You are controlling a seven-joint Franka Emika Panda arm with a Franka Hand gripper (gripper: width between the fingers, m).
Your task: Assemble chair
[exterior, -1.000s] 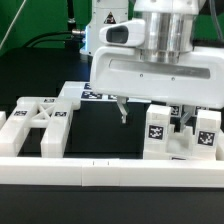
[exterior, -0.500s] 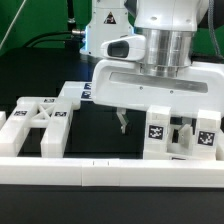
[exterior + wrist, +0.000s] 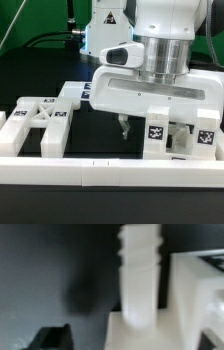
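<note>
The chair's white parts lie in two groups in the exterior view. A flat tagged group (image 3: 35, 125) is at the left and upright tagged pieces (image 3: 182, 135) are at the right. My gripper (image 3: 148, 126) hangs low over the right group, one finger (image 3: 123, 128) showing just left of it. In the wrist view the gripper (image 3: 130, 336) is open. A ridged white leg-like piece (image 3: 140, 274) stands between the dark fingertips (image 3: 55, 333) without touching them. A white slab (image 3: 197, 291) lies beside it.
A long white border rail (image 3: 110, 172) runs along the front. The marker board (image 3: 92, 93) lies at the back behind the arm. Black table surface (image 3: 100, 130) lies between the two groups of parts.
The gripper has come down, its fingers now level with the upright pieces. The parts have not moved.
</note>
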